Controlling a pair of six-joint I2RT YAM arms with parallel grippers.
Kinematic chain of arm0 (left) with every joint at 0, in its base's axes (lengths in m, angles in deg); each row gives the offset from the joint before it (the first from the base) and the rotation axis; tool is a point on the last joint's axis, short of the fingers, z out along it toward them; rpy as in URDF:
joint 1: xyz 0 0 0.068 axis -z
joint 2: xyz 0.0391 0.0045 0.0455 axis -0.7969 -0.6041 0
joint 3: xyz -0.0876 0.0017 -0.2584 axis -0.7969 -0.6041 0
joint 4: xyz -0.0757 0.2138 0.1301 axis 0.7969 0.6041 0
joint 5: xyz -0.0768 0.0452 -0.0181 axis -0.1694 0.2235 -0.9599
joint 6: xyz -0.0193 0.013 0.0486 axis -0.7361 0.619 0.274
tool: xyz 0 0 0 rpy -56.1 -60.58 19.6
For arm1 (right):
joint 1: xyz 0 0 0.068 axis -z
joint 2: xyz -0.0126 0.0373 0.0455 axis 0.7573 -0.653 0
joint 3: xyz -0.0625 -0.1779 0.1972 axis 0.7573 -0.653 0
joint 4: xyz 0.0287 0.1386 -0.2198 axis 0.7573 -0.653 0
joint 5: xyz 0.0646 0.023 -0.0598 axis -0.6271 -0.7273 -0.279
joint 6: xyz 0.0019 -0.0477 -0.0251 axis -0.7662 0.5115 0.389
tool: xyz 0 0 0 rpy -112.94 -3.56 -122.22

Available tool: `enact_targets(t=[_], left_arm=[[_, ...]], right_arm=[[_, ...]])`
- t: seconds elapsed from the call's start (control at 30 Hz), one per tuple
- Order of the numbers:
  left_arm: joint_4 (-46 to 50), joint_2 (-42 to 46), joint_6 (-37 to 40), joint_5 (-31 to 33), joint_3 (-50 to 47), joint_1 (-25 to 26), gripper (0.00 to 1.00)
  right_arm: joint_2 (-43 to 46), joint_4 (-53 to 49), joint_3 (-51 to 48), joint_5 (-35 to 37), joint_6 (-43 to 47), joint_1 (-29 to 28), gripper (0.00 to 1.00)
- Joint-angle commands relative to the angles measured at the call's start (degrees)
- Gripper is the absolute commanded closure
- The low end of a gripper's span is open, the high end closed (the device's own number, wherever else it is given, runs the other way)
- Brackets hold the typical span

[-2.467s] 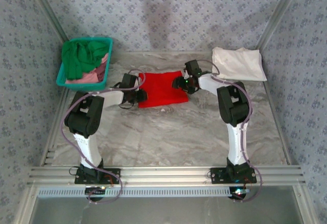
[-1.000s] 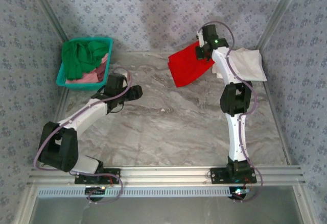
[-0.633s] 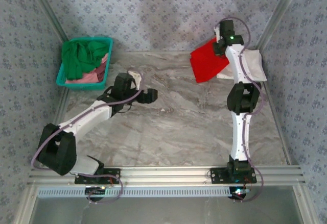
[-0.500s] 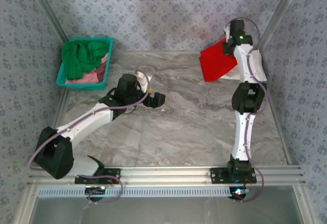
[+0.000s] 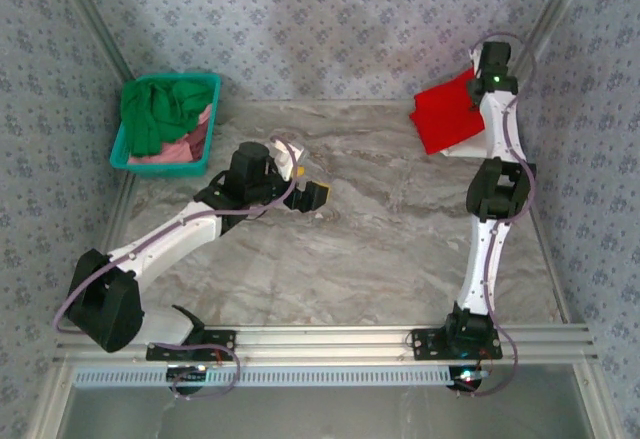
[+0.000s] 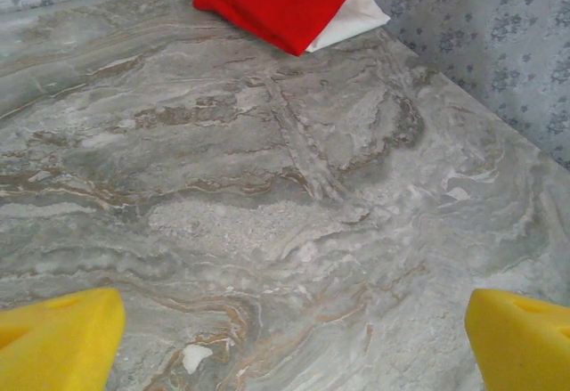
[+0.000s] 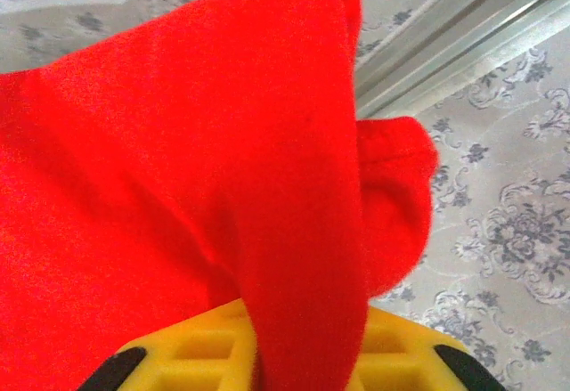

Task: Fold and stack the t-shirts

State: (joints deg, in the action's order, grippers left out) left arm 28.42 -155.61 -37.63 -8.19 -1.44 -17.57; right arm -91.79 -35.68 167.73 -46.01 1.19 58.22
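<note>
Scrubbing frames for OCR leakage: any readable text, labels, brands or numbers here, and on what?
None. No words, numbers or logos on the bright red cloth t-shirt, the folded white cloth t-shirt, the teal plastic basket or the floral-patterned wallpaper; the white robot arms show no legible label.

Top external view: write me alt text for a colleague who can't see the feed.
The right gripper holds the red t-shirt over the white t-shirt at the far right corner of the table. The left gripper hovers open and empty over mid-table. A teal basket at far left holds a green t-shirt and a pink t-shirt.
</note>
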Motion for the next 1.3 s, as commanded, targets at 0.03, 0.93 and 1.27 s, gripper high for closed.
enact_targets(t=[0.03, 0.93, 1.27], left_arm=[[-1.96, 4.57, 1.92, 5.72, -0.03, -0.18, 0.02], [-22.09, 28.21, 5.53, 50.85, -37.58, -19.94, 0.02], [-34.93, 7.16, 4.41, 40.89, -37.05, -30.06, 0.02]], right_arm=[[-3.92, 5.19, 1.95, 10.06, 2.34, 0.68, 0.33], [71.16, 44.74, -106.00, 10.05, -31.22, -20.67, 0.00], [59.49, 63.67, -113.45, 3.00, -25.63, -14.73, 0.00]])
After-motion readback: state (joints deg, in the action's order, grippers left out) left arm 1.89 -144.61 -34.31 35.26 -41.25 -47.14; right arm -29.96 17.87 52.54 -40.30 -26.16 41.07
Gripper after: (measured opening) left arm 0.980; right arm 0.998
